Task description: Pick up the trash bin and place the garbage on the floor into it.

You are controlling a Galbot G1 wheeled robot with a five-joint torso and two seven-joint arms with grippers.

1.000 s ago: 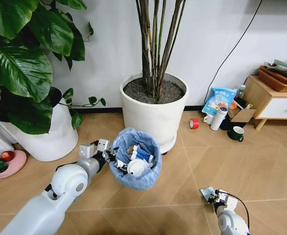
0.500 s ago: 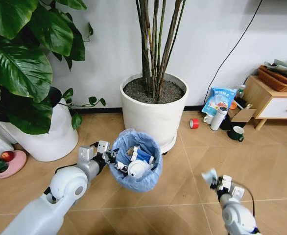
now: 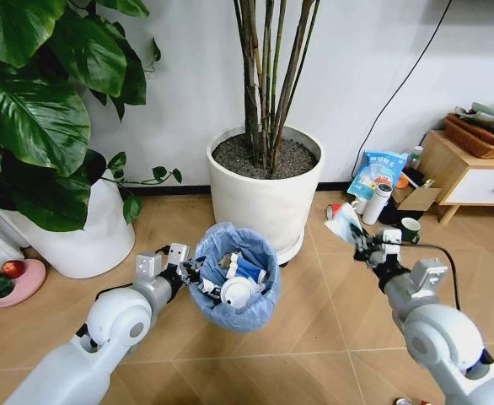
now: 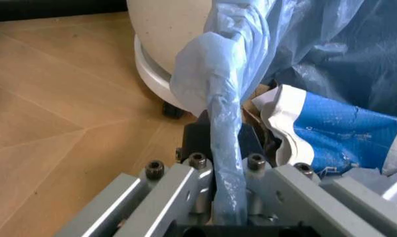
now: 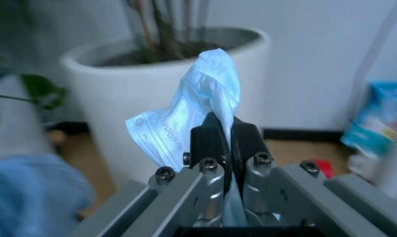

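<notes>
Jaws of right gripper (image 3: 361, 240) clenched on pale face mask, left gripper (image 3: 190, 272) pinching trash bin (image 3: 234, 314) liner, white plant pot (image 3: 264, 198) behind.

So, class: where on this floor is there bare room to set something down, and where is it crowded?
Bare wood floor lies between the trash bin and the right gripper, which holds a crumpled face mask. It is crowded by the cabinet: red tape roll, bottle, green mug. The left gripper clamps the bin's rim.

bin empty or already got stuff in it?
Not empty. The trash bin holds a blue-white wrapper and a white round disc; left gripper clamps its bag-lined rim.
</notes>
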